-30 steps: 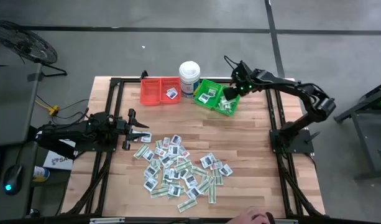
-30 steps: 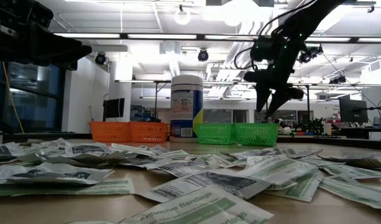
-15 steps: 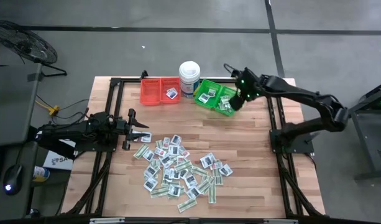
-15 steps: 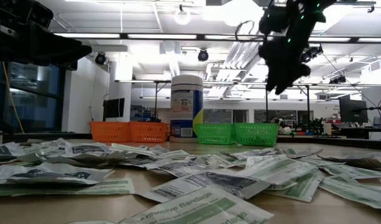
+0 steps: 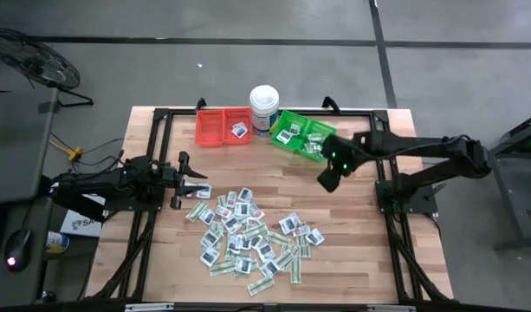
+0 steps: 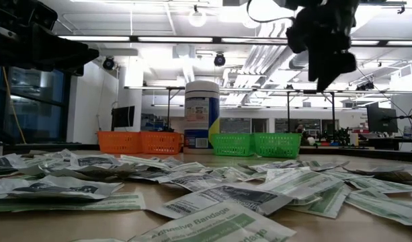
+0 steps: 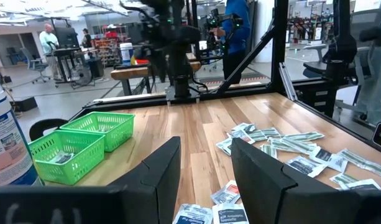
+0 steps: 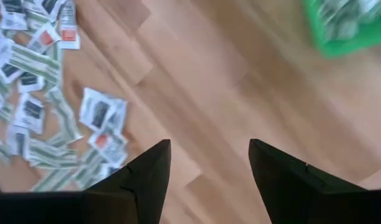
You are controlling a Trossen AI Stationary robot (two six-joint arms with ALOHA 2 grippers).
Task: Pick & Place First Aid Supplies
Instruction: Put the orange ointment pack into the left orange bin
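Note:
Several small packets [image 5: 252, 234], square white ones and longer green-and-white strips, lie scattered flat on the wooden table's near middle; they fill the low view's foreground [image 6: 219, 195]. More lie in the green bin [image 5: 301, 136] and one in the red bin [image 5: 239, 131]. My right gripper [image 5: 327, 180] is open and empty, in the air over bare wood between the green bin and the pile, its fingers [image 8: 146, 174] apart over the boards. My left gripper [image 5: 196, 182] waits open at the pile's left edge, level above the table [image 7: 206, 174].
A tall white round tub [image 5: 264, 107] stands between the red bin [image 5: 223, 126] and the green bin at the table's far edge. Bare wood [image 5: 352, 217] lies right of the pile. Black frame rails [image 5: 382, 186] run along the table's sides.
My right gripper has risen from the green bin and swung toward the table's near edge, over bare wood toward the pile, open and empty. The left arm has kept still and the packets have not moved.

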